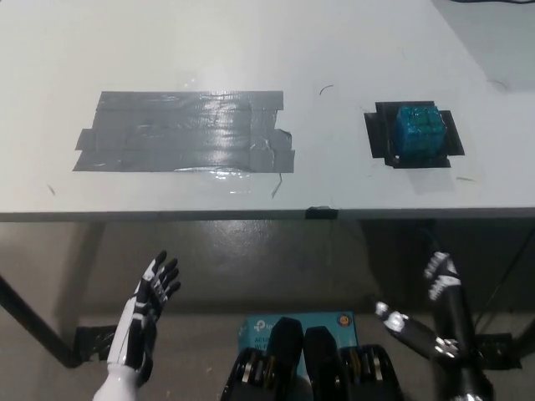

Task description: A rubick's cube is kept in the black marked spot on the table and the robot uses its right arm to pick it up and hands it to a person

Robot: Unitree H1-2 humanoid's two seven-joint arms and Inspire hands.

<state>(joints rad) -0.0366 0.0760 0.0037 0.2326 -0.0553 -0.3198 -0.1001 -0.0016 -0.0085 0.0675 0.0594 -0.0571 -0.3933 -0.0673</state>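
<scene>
The cube (419, 132) shows blue-green faces, glossy, with its grid of small squares faintly visible on top and on the near side. It sits on the black marked spot (379, 134), a patch of dark tape whose edges stick out around it, on the right part of the white counter (167, 50), near the front edge. To its left, well apart, lies a broad grey tape patch (184, 132), wrinkled and shiny. Below the counter edge, the right hand (422, 322) hangs low at the lower right, fingers apart, holding nothing. The white left hand (149, 305) rests at the lower left, fingers spread and empty.
</scene>
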